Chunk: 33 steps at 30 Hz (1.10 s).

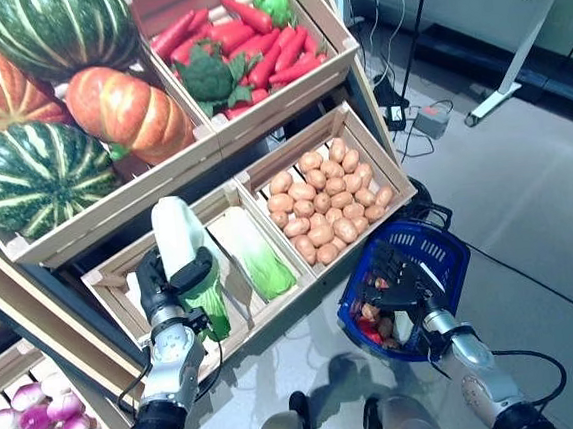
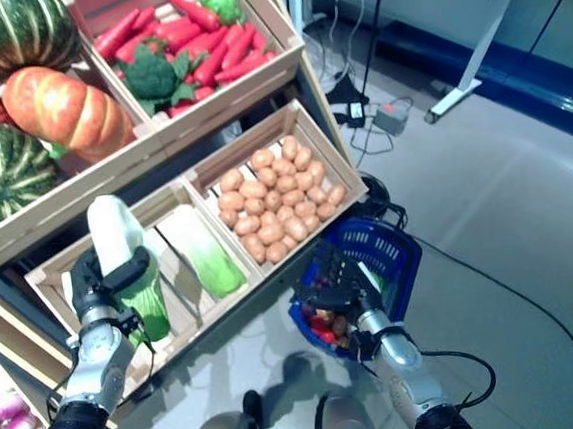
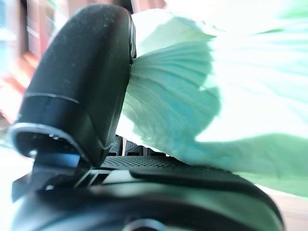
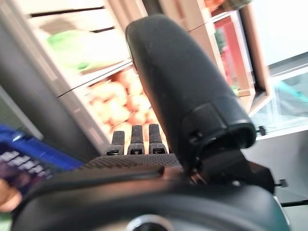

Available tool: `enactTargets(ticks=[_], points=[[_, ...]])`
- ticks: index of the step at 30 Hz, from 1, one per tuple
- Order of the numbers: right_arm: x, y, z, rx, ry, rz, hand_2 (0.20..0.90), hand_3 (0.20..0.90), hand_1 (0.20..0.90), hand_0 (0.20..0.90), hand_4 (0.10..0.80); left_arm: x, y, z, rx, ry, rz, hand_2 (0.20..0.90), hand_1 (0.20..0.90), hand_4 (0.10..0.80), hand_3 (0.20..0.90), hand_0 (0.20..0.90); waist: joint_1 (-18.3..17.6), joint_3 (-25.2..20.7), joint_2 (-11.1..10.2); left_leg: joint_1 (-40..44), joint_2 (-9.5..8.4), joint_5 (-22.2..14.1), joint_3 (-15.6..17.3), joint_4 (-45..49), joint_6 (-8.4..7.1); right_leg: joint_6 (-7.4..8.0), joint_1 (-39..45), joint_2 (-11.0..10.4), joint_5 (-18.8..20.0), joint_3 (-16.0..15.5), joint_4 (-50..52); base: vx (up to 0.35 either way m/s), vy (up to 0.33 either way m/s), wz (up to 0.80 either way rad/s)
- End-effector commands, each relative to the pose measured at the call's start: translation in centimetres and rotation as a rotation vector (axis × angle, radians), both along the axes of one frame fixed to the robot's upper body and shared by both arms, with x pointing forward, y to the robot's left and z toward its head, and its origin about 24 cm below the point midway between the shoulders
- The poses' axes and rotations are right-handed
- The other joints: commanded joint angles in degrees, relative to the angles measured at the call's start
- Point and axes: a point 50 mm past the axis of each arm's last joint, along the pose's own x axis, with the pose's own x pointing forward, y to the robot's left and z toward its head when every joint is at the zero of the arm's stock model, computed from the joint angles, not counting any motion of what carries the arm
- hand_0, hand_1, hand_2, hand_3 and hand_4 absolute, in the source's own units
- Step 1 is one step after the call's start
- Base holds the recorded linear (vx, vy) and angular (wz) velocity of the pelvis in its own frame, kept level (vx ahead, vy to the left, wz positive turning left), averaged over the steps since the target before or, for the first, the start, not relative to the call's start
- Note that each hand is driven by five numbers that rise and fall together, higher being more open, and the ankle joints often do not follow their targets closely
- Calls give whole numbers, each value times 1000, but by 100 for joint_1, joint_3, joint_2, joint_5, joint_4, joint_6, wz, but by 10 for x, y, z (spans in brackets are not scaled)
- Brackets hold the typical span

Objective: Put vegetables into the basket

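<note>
A white and green napa cabbage (image 1: pixel 177 242) stands upright above the lower left crate (image 1: pixel 107 280), with my left hand (image 1: pixel 163 291) shut around its leafy end. The left wrist view shows pale green leaves (image 3: pixel 192 96) pressed against the thumb. A blue basket (image 1: pixel 442 251) hangs to the right, just below the potato crate, with red and orange items (image 1: pixel 371 322) inside. My right hand (image 1: pixel 398 280) lies over the basket's mouth with fingers stretched out and relaxed. The basket (image 4: pixel 19 159) appears as a blue patch beside the palm in the right wrist view.
A second cabbage (image 1: pixel 255 252) lies in the same crate. Potatoes (image 1: pixel 326 201) fill the neighbouring crate. Above are pumpkins (image 1: pixel 127 108), red carrots (image 1: pixel 262 46) and broccoli (image 1: pixel 206 76). Purple turnips (image 1: pixel 23 418) sit at lower left. A desk leg (image 1: pixel 509 64) and power brick (image 1: pixel 429 120) stand on the floor.
</note>
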Motion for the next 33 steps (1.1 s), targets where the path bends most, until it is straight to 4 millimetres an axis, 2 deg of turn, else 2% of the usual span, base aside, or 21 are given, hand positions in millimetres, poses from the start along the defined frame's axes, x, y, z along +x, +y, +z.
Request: enactTargets(ticks=[1,5,7,10,21,27,33], points=[[18,15,46,196,-248,77,900,900,900,900,800,13,-8,67,191,-344,-114,300,300,400,300,300,33,-526,-133,449,-338,-559,-17,-97,315,-149,810,41,621,33,-1386,11,-50,0],[20,18,51,234,-254,129,900,900,900,900,800,13,-19,78,311,-391,-179,300,300,400,300,300,50,-694,-140,644,-310,-396,0,-576,295,-81,992,104,845,16,-1851,16,-45,4],[20,18,57,286,-254,166,900,900,900,900,800,13,-27,89,397,-423,-231,300,300,400,300,300,73,-801,-143,780,-282,-193,-22,-1047,257,-19,1113,150,1034,-38,-2224,-1,-47,4],[21,20,67,337,-279,200,900,900,900,900,800,15,-37,97,489,-442,-273,300,300,400,300,300,91,-882,-176,701,-288,-206,-53,-1089,238,43,1177,171,1210,-105,-2535,-38,-42,5],[39,28,121,353,-466,284,900,900,900,900,800,23,-65,118,715,-525,-377,300,300,400,300,300,110,-1096,-231,743,-257,-345,88,-1089,303,89,1148,197,1198,-86,-2536,-7,-4,1],[45,34,142,339,-543,307,900,900,900,900,800,25,-81,124,790,-559,-436,300,300,400,300,300,140,-1139,-255,783,-251,-394,85,-1089,324,89,1181,217,1174,-52,-2536,0,0,0],[49,41,157,334,-590,333,900,900,900,900,800,28,-90,125,794,-552,-499,300,300,400,300,300,153,-1151,-264,818,-246,-420,71,-1089,330,90,1212,224,1158,-13,-2536,0,0,0]])
